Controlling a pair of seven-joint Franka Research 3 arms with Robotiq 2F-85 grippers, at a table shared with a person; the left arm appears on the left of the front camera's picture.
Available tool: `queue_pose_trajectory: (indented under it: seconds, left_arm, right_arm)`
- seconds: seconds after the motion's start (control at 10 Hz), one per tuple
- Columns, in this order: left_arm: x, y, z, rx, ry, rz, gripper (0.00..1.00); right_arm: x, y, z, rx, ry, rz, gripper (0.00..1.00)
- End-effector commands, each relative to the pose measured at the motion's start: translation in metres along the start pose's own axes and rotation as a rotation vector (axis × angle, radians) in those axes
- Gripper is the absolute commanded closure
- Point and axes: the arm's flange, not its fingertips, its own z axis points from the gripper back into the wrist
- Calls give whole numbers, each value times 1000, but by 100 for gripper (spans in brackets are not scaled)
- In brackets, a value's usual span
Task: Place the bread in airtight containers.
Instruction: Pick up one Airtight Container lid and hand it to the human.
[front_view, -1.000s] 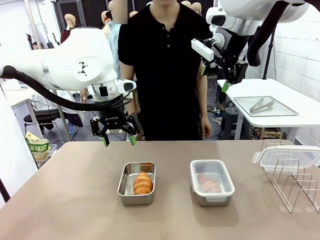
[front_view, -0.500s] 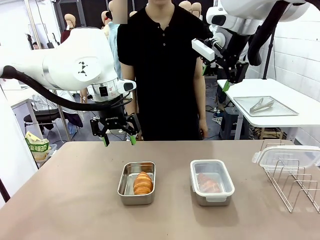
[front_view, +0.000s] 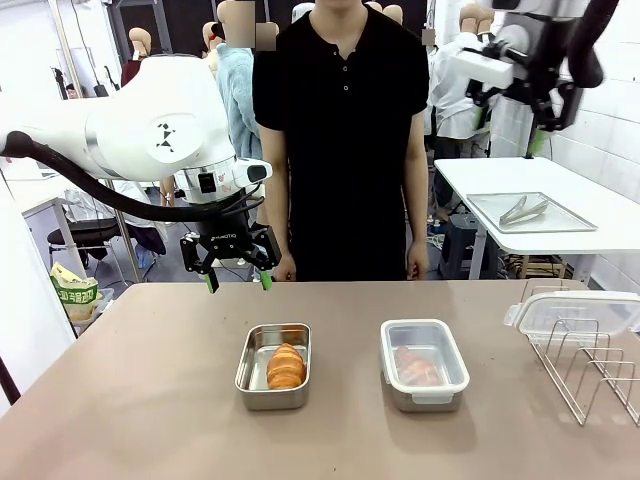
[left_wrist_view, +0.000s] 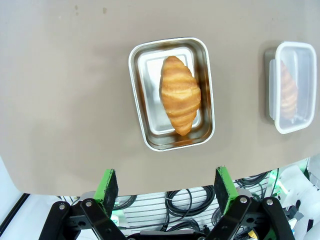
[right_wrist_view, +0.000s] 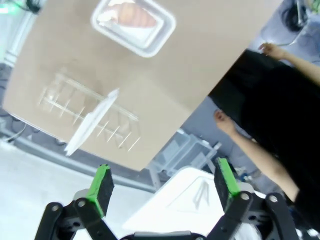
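Observation:
An open steel tin (front_view: 248, 372) holds one golden croissant (front_view: 286, 366) at mid-table. To its right stands a second tin (front_view: 424, 362) with its clear lid on and a croissant (front_view: 418, 368) dimly visible inside. My left gripper (front_view: 236, 280) hangs open and empty above the table's far edge, behind the open tin. From the left wrist, the gripper (left_wrist_view: 165, 187) looks down on the croissant (left_wrist_view: 180, 95) in its tin (left_wrist_view: 140, 100) and on the lidded tin (left_wrist_view: 292, 85). My right gripper (front_view: 545, 110) is high at the upper right, open (right_wrist_view: 162, 185), far from the lidded tin (right_wrist_view: 132, 22).
A spare clear lid (front_view: 575, 312) rests on a wire rack (front_view: 590, 370) at the table's right edge. A person in black (front_view: 345, 140) stands at the far side, arms down. A side table behind holds a steel tray (front_view: 520, 212) with tongs.
My right arm has swung up and to the right, away from the person. The person shifted slightly right. My left arm and both tins have stayed put.

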Motion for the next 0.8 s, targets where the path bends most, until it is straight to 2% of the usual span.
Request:
queue_pose_trajectory:
  seconds: [0.0,0.2,0.4,0.6,0.7]
  left_arm:
    - [-1,1,1,4,-3,1,0]
    - [-1,1,1,4,-3,1,0]
    - [-1,1,1,4,-3,1,0]
    - [-1,1,1,4,-3,1,0]
    - [-1,1,1,4,-3,1,0]
  right_arm:
    - [-28,4,-8,88,-1,61,0]
    - [-55,23,-26,82,-53,48,0]
    - [-74,44,-59,141,-90,-24,0]
    - [-71,66,-79,172,-87,-132,0]
    - [-64,89,-84,129,-90,-161,0]
